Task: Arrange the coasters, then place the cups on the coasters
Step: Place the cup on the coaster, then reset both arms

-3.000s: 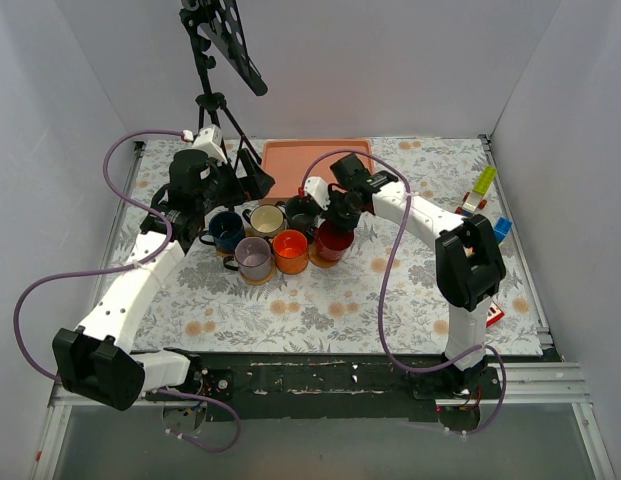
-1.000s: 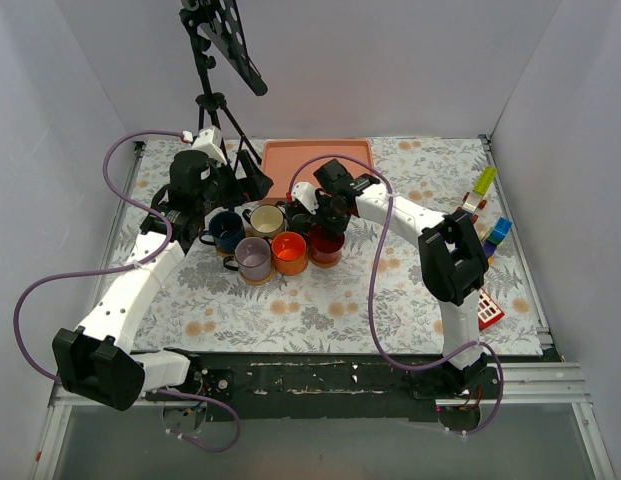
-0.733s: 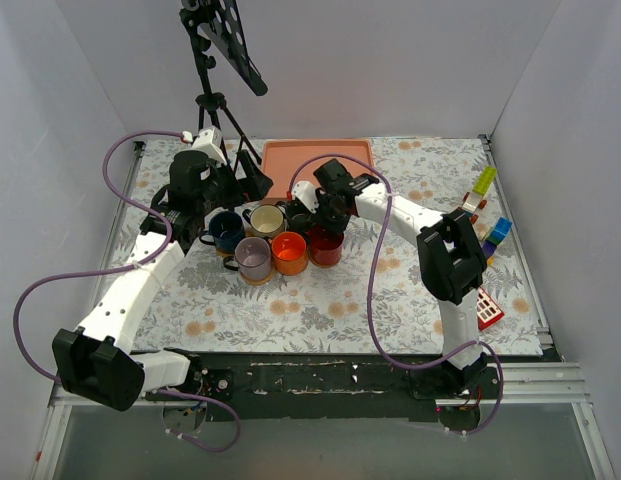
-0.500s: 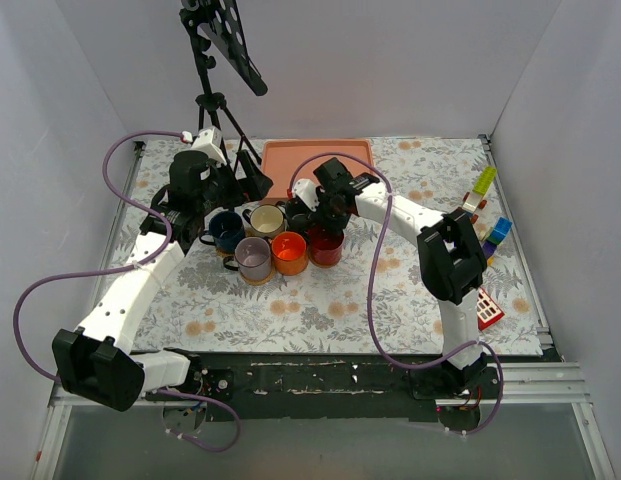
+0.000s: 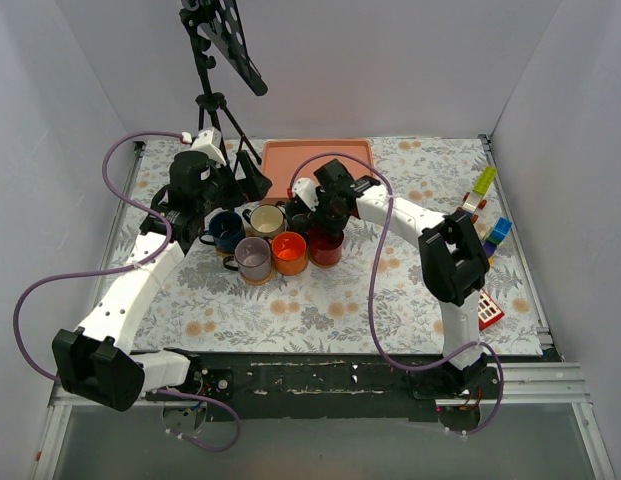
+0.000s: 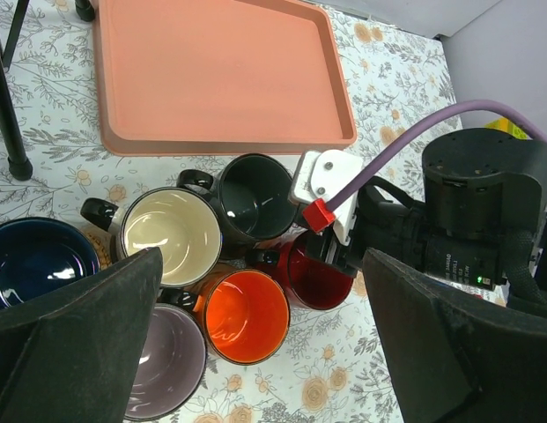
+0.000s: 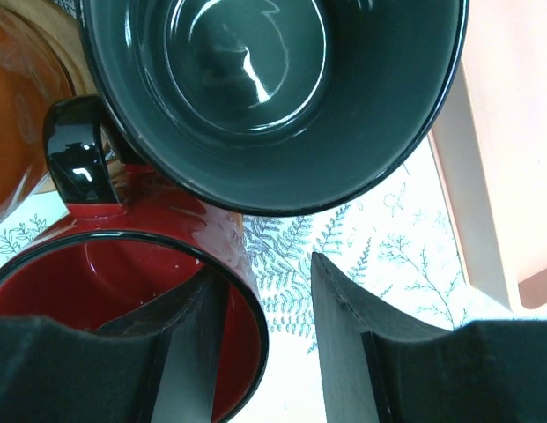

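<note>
plainly, white walls [image 5: 390, 60] box a floral tablecloth [image 5: 320, 300] bearing cups [image 5: 289, 247].

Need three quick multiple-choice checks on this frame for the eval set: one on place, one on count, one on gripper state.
1. Which mug's rim does the right gripper straddle?
A) orange mug
B) red mug
C) navy mug

2. How many mugs stand in the cluster?
A) four
B) five
C) six

3. What state is the left gripper in?
A) open, holding nothing
B) shut on a mug handle
C) shut tight, empty

Answers:
1 B: the right wrist view shows one finger inside the red mug and the other outside its wall.
2 C: the left wrist view shows navy, cream mug, dark green mug, lilac mug, orange and red.
3 A: its fingers are spread wide above the cluster, gripping nothing.
</note>
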